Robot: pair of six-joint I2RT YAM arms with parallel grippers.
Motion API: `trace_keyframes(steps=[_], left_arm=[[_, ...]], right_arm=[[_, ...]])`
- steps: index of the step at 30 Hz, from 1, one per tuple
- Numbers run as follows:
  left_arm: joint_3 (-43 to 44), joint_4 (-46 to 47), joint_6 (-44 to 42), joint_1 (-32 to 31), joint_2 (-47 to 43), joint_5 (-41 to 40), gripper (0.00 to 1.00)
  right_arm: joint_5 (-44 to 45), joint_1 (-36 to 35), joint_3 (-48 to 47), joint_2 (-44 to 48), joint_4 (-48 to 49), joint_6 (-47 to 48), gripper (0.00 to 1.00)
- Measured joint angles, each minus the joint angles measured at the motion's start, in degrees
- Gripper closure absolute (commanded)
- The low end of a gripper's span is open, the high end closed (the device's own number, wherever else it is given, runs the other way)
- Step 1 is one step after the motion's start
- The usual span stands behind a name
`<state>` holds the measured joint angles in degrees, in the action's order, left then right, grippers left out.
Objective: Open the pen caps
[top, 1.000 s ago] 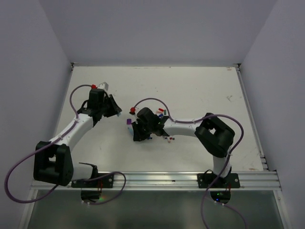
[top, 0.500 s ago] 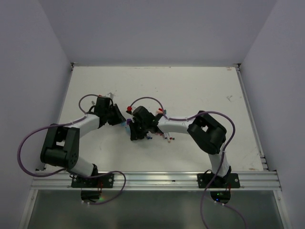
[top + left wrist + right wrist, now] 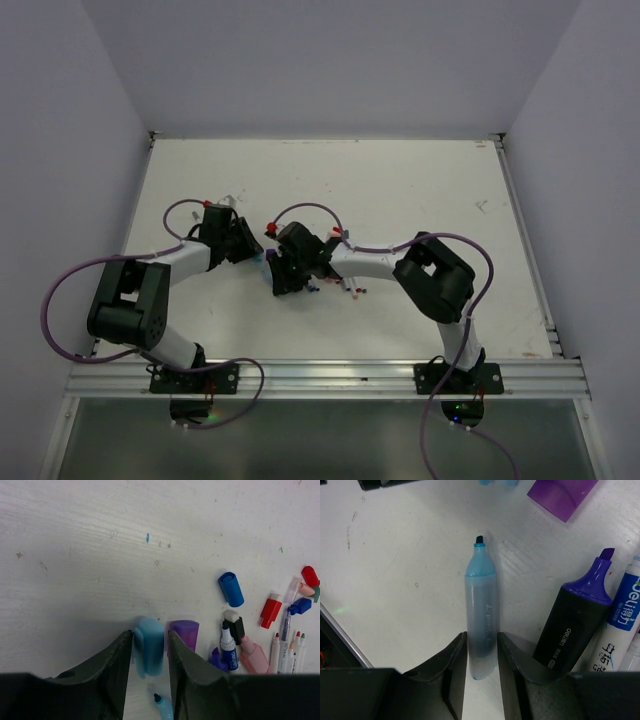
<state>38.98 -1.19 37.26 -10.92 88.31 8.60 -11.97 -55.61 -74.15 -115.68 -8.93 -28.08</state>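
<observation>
The left gripper [image 3: 150,636] appears to pinch the light blue cap [image 3: 149,650], resting on the table [image 3: 100,530] beside the purple cap [image 3: 184,634], while the right gripper [image 3: 481,639] clamps the bared light blue highlighter [image 3: 481,595], its long axis pointing toward that cap.

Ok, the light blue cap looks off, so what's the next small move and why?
Probably open the left claw and drop the light blue cap: it sits clear of the light blue highlighter, whose bare tip shows, gripped in the right claw.
</observation>
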Motion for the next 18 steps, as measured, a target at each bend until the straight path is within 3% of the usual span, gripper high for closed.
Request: trace_keyframes(steps=[7, 11, 18], left_arm=[[0.07, 1.9, 1.05, -0.04, -0.2, -0.33, 0.37], [0.17, 1.03, 1.14, -0.04, -1.29, -1.18, 0.22], [4.35, -7.43, 1.07, 0.02, -6.27, -6.93, 0.05]], right_arm=[[-0.04, -0.04, -0.26, 0.0, -0.11, -0.11, 0.59], [-0.11, -0.17, -0.31, 0.15, -0.04, -0.15, 0.51], [1.9, -0.26, 0.81, 4.2, -1.09, 0.79, 0.19]])
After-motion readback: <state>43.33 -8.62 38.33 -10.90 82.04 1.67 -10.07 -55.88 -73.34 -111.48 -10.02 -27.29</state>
